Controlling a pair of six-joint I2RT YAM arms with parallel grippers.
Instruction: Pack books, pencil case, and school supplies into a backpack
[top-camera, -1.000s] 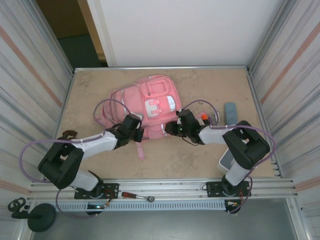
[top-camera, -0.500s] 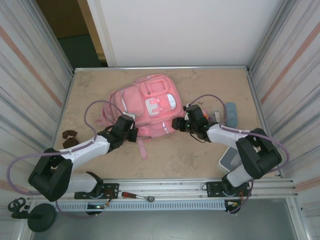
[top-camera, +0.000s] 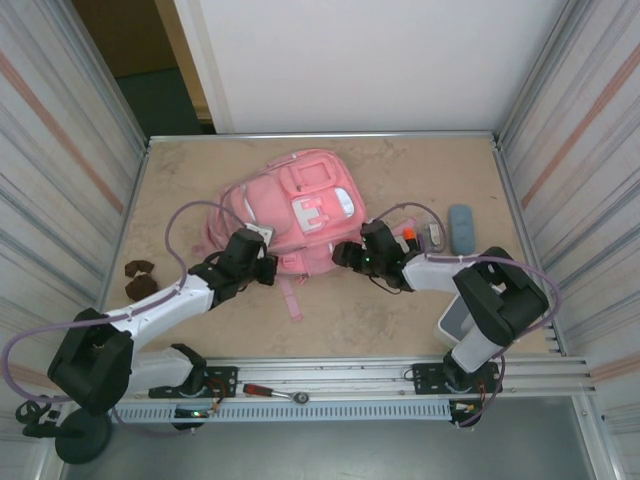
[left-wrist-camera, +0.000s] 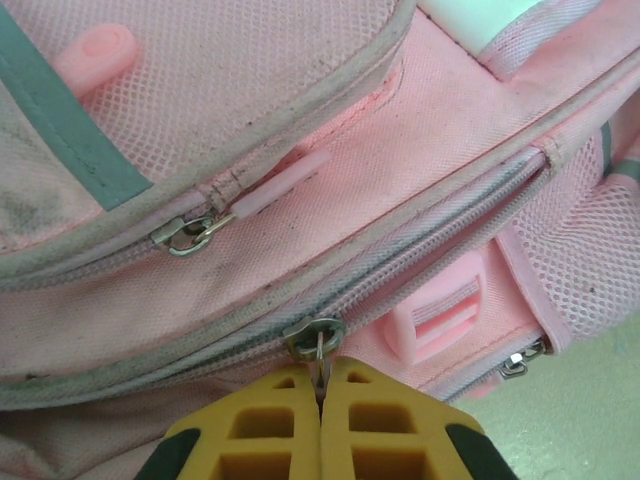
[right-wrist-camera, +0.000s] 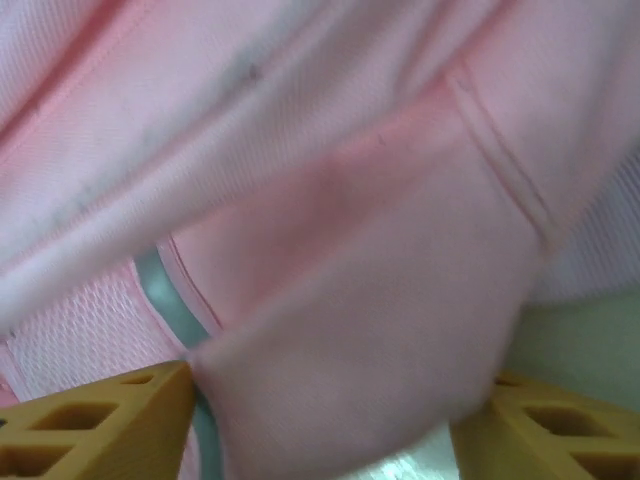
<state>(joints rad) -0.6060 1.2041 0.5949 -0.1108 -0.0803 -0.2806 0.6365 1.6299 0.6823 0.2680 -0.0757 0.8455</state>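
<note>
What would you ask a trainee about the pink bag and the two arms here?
1. True or false: the left gripper is shut on a zip tab of the bag.
2. Pick one: between the open fingers of the right gripper there is A) the bag's cloth, B) a book, C) a pen.
3. Seen from above, on which side of the bag does the blue-grey case lie?

Key: 1 true. 2 A. 3 the right side, apart from the bag.
</note>
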